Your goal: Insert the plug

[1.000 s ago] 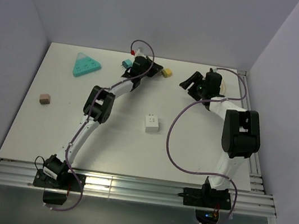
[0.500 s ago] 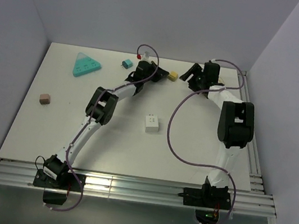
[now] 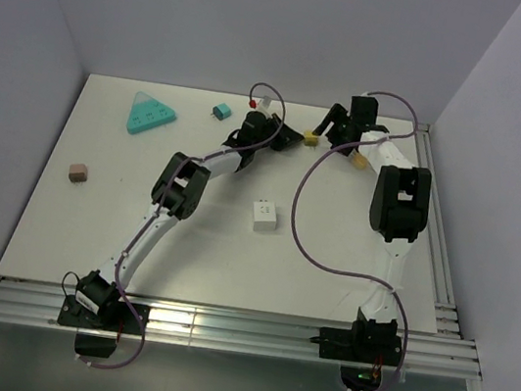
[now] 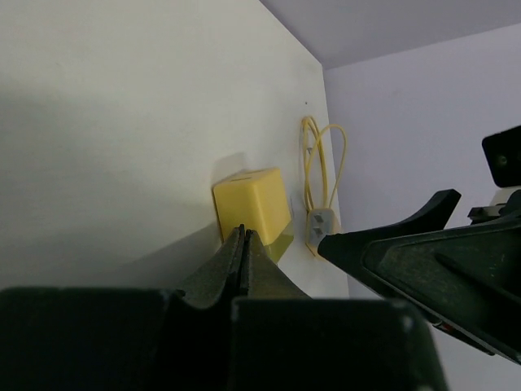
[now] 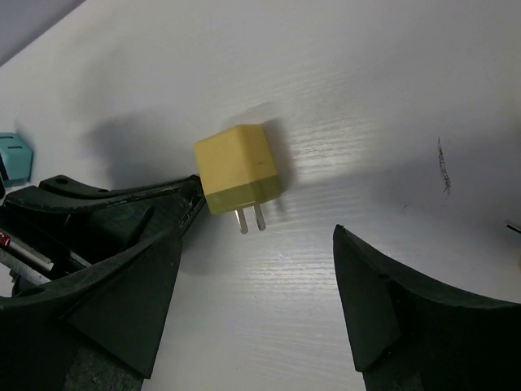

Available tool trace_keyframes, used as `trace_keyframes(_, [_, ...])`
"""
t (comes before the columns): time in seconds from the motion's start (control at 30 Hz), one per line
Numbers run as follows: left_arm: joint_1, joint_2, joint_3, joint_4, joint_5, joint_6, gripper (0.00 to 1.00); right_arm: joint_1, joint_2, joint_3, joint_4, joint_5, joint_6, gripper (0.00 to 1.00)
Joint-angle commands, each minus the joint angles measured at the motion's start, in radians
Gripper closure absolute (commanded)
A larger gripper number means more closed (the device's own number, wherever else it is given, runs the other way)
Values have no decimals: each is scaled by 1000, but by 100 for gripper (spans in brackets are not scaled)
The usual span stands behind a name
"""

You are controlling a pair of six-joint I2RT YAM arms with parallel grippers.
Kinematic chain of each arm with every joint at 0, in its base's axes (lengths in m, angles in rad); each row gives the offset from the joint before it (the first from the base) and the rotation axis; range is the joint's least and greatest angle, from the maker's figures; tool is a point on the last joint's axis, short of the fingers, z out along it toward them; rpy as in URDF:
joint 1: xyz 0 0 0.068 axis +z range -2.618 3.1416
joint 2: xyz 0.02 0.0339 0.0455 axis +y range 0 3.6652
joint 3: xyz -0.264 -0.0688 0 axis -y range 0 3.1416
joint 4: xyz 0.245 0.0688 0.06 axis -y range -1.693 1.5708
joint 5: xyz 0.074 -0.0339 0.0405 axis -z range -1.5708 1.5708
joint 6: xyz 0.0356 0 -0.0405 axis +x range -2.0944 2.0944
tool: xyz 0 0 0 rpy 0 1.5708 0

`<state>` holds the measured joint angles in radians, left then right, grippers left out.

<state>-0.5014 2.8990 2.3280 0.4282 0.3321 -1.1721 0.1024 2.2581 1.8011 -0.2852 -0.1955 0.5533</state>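
Note:
The yellow plug (image 3: 310, 139) lies on its side at the far middle of the table, its two metal prongs (image 5: 251, 218) pointing towards my right wrist camera. My left gripper (image 3: 287, 133) is shut and empty, its tips (image 4: 242, 234) against the plug's (image 4: 252, 204) side. My right gripper (image 3: 330, 127) is open and hovers just short of the plug (image 5: 238, 169), which sits ahead of its spread fingers (image 5: 126, 281); nothing is between them. The white socket block (image 3: 264, 215) sits alone mid-table.
A coiled yellow cable (image 3: 359, 159) with a grey connector (image 4: 321, 224) lies right of the plug. A small teal block (image 3: 221, 110), a teal triangular piece (image 3: 149, 115) and a pink block (image 3: 77, 171) lie to the left. The back wall is close behind both grippers.
My shut left gripper has moved right and the yellow plug has slid right with it. My right gripper has swung to the far side and closer to the plug.

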Motion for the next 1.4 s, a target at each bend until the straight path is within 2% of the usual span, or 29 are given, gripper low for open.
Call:
trace_keyframes(0.0, [-19, -40, 5, -3, 45, 8, 100, 16, 11, 58, -39, 13, -49, 18])
trace_keyframes(0.07, [-17, -60, -38, -9, 33, 15, 100, 22, 24, 75, -48, 13, -76, 18])
trace_keyframes(0.2, [-2, -196, -258, 35, -57, 35, 100, 26, 78, 181, -115, -8, -116, 17])
trace_keyframes(0.3, [24, -244, -341, 72, -51, 14, 98, 28, 122, 260, -163, 4, -144, 16])
trace_keyframes(0.37, [46, -256, -363, 99, -15, -3, 90, 28, 158, 312, -186, 5, -147, 15])
trace_keyframes(0.4, [55, -257, -381, 115, 4, -26, 82, 28, 169, 328, -193, 10, -148, 15])
trace_keyframes(0.47, [73, -254, -400, 183, 68, -59, 77, 29, 199, 366, -207, -8, -148, 14])
trace_keyframes(0.6, [89, -268, -453, 274, 125, -57, 57, 36, 231, 400, -224, -21, -131, 15])
trace_keyframes(0.73, [89, -314, -502, 280, 120, -8, 49, 60, 253, 445, -253, 10, -154, 15])
trace_keyframes(1.37, [119, -584, -728, 250, 61, 157, 46, 115, 354, 627, -425, 218, -158, 26])
